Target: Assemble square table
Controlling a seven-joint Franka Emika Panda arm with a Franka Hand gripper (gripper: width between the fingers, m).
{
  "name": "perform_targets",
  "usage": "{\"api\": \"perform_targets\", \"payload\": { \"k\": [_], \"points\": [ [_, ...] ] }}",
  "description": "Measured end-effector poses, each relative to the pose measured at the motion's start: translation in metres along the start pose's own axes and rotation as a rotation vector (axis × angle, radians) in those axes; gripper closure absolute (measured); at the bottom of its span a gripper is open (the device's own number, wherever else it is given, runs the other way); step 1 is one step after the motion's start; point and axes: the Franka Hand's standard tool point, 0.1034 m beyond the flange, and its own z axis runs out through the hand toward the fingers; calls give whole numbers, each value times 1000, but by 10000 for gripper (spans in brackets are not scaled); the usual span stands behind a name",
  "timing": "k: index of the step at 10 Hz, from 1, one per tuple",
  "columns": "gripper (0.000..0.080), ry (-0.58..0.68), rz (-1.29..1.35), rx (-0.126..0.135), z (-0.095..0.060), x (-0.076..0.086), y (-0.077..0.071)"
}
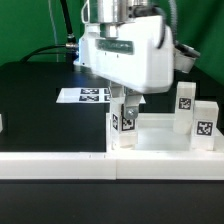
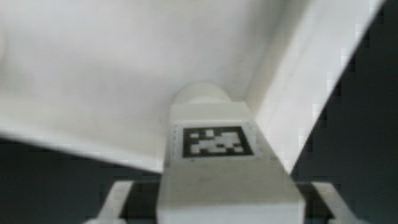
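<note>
The white square table top lies on the black table against the long white rail, with two tagged white legs standing at its far side on the exterior view's right. My gripper is shut on another tagged white leg and holds it upright over the top's corner on the exterior view's left. In the wrist view the held leg fills the middle between my fingers, with the top's white floor and raised rim behind it. Whether the leg's lower end touches the corner socket is hidden.
A long white straight rail runs along the table's front edge. The marker board lies flat behind the gripper. A small white piece shows at the exterior view's left edge. Black table surface lies on the exterior view's left.
</note>
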Motion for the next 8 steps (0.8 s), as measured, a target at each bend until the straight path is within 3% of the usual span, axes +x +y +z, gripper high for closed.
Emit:
{"api": "perform_targets", "payload": {
  "k": [3, 4, 5, 6, 7, 8],
  "points": [
    [511, -42, 165, 3, -2, 6, 2],
    [434, -42, 156, 3, -2, 5, 2],
    [298, -41, 120, 3, -2, 6, 2],
    [298, -20, -9, -1, -2, 5, 2],
    [182, 0, -211, -3, -1, 3, 1],
    [159, 12, -364, 8, 0, 1, -1]
  ]
}}
